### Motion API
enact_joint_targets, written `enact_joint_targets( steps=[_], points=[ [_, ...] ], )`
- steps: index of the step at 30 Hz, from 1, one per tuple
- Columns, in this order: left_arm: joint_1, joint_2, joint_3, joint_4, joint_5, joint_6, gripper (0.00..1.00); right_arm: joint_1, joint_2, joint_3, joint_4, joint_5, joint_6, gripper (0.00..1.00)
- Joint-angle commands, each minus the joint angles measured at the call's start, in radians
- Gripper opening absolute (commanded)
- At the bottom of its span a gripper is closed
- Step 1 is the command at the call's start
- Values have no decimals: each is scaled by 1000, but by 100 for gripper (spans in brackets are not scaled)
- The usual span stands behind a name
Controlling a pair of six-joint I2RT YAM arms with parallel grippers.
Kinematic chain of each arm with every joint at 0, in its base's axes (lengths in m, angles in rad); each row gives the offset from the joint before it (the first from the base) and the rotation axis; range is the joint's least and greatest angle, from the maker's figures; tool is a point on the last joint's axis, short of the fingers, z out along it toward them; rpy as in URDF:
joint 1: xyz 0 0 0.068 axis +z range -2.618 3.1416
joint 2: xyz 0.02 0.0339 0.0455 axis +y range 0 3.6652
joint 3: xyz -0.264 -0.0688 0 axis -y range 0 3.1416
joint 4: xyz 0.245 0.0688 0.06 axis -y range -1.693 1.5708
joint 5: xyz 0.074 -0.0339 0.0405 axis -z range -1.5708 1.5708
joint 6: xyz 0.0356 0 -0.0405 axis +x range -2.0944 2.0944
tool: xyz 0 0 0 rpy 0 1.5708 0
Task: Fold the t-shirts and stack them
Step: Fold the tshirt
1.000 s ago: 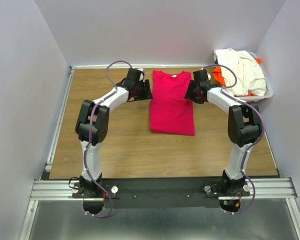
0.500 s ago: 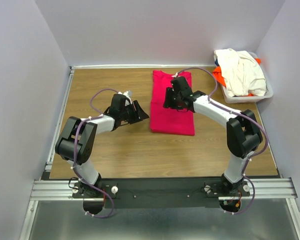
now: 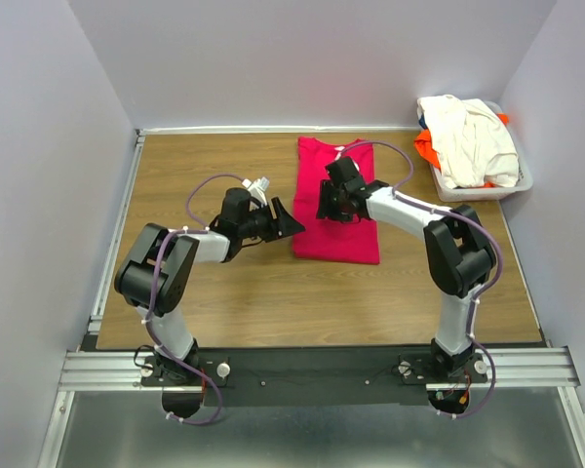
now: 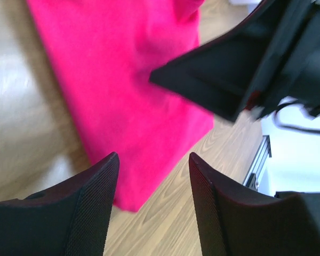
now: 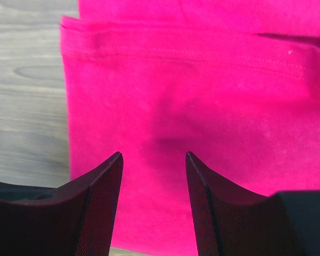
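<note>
The crimson-pink t-shirt (image 3: 343, 239) lies flat on the wooden table, folded into a long rectangle, collar at the far end. My right gripper (image 3: 324, 203) hovers open over the shirt's left middle; its wrist view shows pink cloth (image 5: 202, 96) below the spread fingers. My left gripper (image 3: 291, 222) is open and empty just left of the shirt's left edge; its wrist view shows the shirt's near corner (image 4: 122, 133) and the right gripper above it. The cream-white t-shirt (image 3: 470, 136) and the orange t-shirt (image 3: 427, 148) lie heaped in the basket.
A white plastic basket (image 3: 524, 177) stands at the far right corner of the table (image 3: 224, 292), against the wall. Grey walls close in the table on three sides. A metal rail runs along the near edge.
Both arms left the middle of the shirt's long sides. The right gripper moved onto the shirt's left middle; the left gripper swung down and right to the shirt's left edge. The shirt has not moved.
</note>
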Motion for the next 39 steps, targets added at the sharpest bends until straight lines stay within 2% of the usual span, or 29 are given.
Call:
enact_joint_targets(
  steps=[1,20,24,31,39],
  points=[
    [-4,20,-42,30,4,0,65,7,27,53,-2,30,27,57],
    [-24,61,-31,31,38,27,66,8,103,130,10,-13,58,56],
    [-24,51,-33,31,46,35,66,7,95,147,17,-39,62,44],
    [-24,49,-25,25,63,44,65,8,129,191,25,-117,64,33],
    [-26,55,-10,11,69,58,64,8,236,274,51,-234,53,31]
  ],
)
